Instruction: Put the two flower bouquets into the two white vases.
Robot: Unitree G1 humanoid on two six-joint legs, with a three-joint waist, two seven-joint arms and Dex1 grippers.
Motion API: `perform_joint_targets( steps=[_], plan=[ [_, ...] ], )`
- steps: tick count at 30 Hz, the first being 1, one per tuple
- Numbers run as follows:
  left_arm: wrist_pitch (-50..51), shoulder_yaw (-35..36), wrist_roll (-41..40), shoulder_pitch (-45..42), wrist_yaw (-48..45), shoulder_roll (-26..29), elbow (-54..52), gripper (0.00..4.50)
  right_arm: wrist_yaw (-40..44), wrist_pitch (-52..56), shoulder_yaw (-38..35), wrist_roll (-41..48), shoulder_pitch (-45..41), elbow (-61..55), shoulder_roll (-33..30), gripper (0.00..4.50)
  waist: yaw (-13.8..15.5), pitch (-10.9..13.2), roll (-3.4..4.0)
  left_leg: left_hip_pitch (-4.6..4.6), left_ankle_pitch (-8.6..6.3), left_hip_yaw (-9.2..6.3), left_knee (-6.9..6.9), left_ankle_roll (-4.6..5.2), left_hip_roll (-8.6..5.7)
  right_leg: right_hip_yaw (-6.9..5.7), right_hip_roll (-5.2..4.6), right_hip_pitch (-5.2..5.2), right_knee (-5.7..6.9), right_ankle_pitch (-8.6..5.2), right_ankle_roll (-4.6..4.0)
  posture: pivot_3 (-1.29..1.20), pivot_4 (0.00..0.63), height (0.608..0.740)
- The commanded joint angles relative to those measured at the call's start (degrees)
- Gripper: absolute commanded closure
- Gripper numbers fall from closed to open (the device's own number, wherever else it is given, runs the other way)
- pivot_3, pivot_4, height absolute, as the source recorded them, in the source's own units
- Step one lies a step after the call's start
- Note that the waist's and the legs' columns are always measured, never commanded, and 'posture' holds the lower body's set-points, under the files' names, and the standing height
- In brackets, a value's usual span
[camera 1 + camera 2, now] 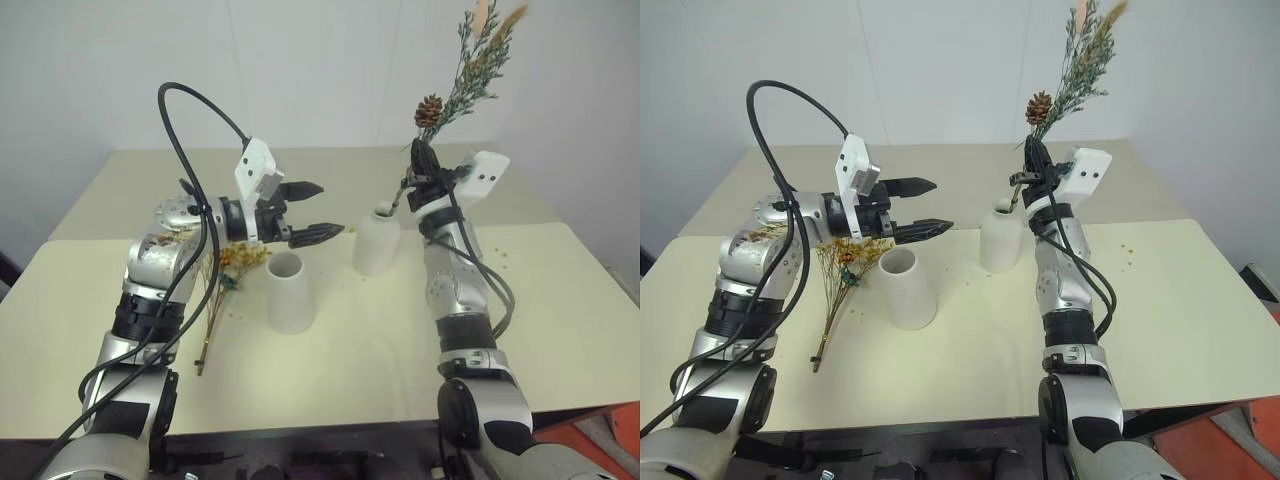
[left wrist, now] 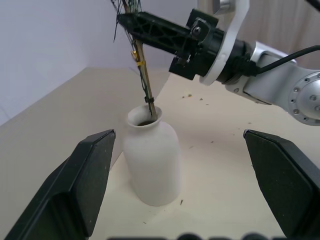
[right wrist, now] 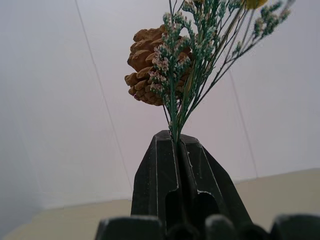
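Now sprig bunch stems inside bottle vase.

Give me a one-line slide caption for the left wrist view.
Right gripper lowers the pinecone sprig bunch, stems entering the bottle-shaped vase, framed by the open left gripper.

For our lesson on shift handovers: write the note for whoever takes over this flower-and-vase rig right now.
Right claw: shut on the grey-green sprig bunch, its stem ends just inside the mouth of the bottle-shaped vase, not yet released.
Left claw: open, empty, level above the cone vase.
Yellow bouquet: lying on the table beside the cone vase.
Done: nothing fully placed.
Left: lower and release the sprig bunch, then put the yellow bouquet in the cone vase.
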Motion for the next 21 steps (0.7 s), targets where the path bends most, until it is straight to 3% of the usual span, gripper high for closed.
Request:
perform_joint_targets(
  steps=[1, 21],
  plan=[
    [-1.4, 0.5, -0.3, 0.1, -0.3, 0.5, -2.4, 0.0, 1.1, -2.1, 1.0, -0.5, 0.6, -1.0, 0.6, 4.46, -0.1, 0.0, 0.0, 0.0, 0.0, 0.0, 0.0, 0.0, 0.0, 0.0, 0.0, 0.0, 0.0, 0.0, 0.0, 0.0, 0.15, 0.74],
    [-3.8, 0.9, 0.1, 2.3, 0.4, 0.2, -3.5, 0.0, 0.4, -10.8, 6.2, -9.2, 3.0, 4.1, 3.2, 4.46, -0.3, 0.0, 0.0, 0.03, 0.01, -0.01, -0.03, -0.02, 0.0, 0.01, 0.0, 0.0, 0.01, 0.0, 0.0, 0.0, 0.15, 0.74]
  ],
)
